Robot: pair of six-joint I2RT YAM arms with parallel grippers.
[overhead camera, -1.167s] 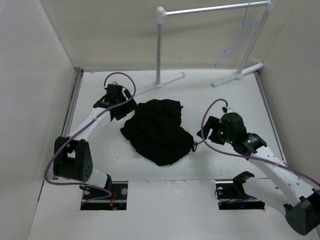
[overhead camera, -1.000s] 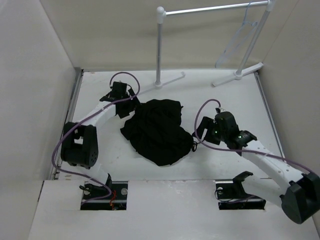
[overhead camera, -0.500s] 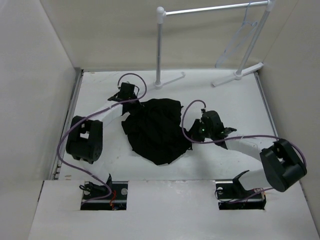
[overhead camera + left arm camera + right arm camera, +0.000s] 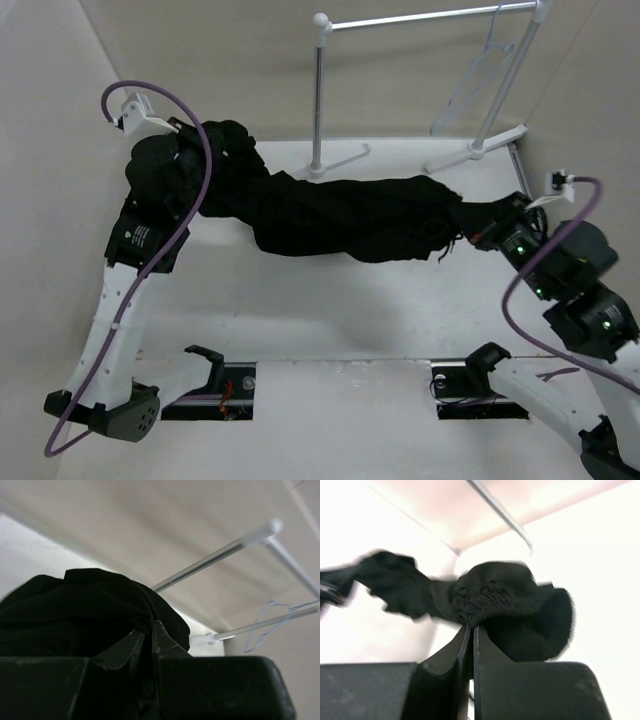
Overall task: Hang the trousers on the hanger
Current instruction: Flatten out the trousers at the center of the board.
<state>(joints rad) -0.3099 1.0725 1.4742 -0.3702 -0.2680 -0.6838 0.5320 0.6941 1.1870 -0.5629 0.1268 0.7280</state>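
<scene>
Fingers [image 4: 124, 652] of the left gripper [image 4: 147, 629] are pressed almost together, with a fold of the trousers [image 4: 350, 220] pinched between their tips. In the left wrist view the black cloth bulges up in a rounded heap just above them. The right gripper [image 4: 471, 628] stands the same way: its fingers are nearly closed and bite into a gathered, elastic-looking edge of the garment, which bunches over the tips and trails off to the left, blurred.

From above, the trousers stretch as one long dark band between the two arms. The left end is bundled around the left wrist, high up near the left wall. The right end runs into the right gripper close to the right edge of the worktop [image 4: 400, 300]. The middle sags a little. A soft shadow lies on the white surface below it, so the cloth appears to hang clear rather than rest there. A thin cord dangles from the underside near the right end.

The hanger [image 4: 468, 85] hangs by its hook from the right end of the white rail stand [image 4: 318, 100] at the back, well apart from the trousers and from both grippers. A purple cable [image 4: 205, 170] loops over the left arm.
</scene>
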